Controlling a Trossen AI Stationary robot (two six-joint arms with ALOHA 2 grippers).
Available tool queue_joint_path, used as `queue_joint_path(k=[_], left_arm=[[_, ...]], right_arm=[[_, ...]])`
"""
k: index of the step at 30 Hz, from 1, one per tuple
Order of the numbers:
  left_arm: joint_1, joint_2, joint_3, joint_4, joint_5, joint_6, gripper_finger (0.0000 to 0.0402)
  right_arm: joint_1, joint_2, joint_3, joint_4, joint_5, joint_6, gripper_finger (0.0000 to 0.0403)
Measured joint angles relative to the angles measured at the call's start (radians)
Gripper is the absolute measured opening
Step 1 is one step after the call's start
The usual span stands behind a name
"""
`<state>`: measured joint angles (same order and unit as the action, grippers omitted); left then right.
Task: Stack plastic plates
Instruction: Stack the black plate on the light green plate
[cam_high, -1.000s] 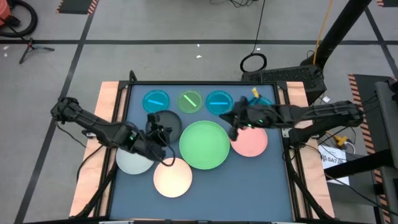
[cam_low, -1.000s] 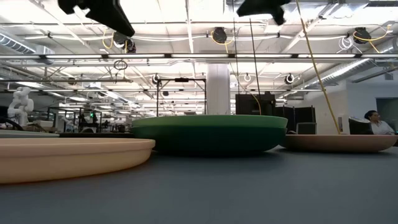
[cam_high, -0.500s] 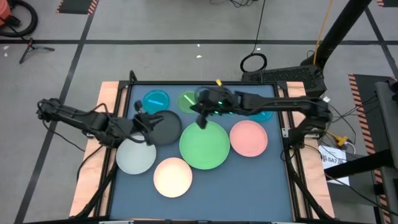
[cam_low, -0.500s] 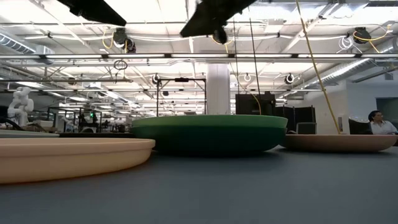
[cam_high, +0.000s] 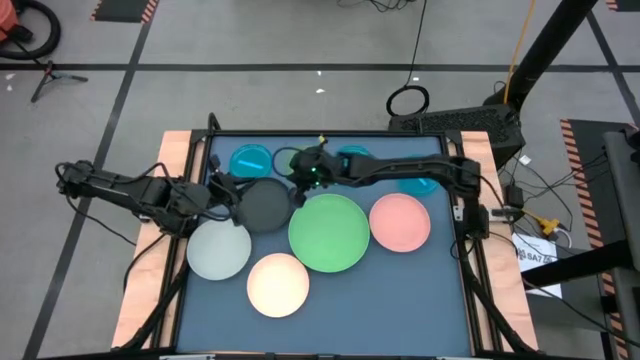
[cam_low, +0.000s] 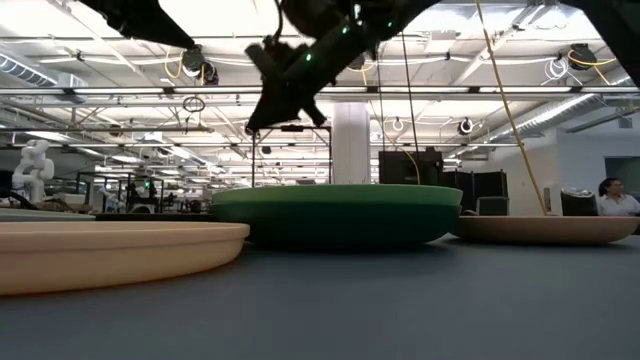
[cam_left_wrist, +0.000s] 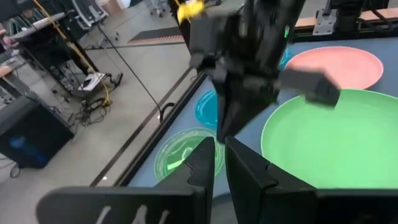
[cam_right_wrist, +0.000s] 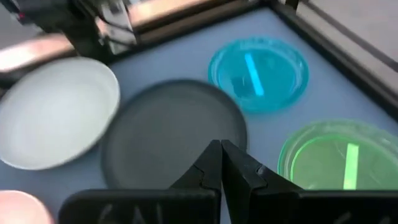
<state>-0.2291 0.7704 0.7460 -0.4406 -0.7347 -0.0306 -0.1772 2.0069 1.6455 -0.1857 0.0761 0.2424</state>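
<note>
Plates sit spread over the table; right gripper (cam_high: 300, 180), fingers closed and empty, hovers beside the dark grey plate (cam_high: 264, 204), left gripper (cam_high: 222, 190) slightly open.

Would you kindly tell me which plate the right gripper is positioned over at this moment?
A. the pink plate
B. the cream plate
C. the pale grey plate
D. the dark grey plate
D: in the high view the right gripper has reached across to the edge of the dark grey plate, and the right wrist view shows that plate just beyond its nearly closed fingers.
</note>
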Motion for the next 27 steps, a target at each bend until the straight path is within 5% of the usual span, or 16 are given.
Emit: queue_joint_path(k=[8, 20, 27], left_arm=[[0.0, 0.0, 0.0, 0.002, -0.009, 0.059, 0.0047], [0.0, 0.0, 0.0, 0.004, -0.066, 0.078, 0.0047], [0.0, 0.0, 0.0, 0.0, -0.067, 0.077, 0.0047]], right_arm=[[-0.008, 0.091, 0.006, 0.113, 0.023, -0.004, 0.0], [-0.037, 0.311, 0.431, -0.263, -0.004, 0.036, 0.0], [-0.039, 0.35, 0.489, -0.381, 0.001, 0.163, 0.004]])
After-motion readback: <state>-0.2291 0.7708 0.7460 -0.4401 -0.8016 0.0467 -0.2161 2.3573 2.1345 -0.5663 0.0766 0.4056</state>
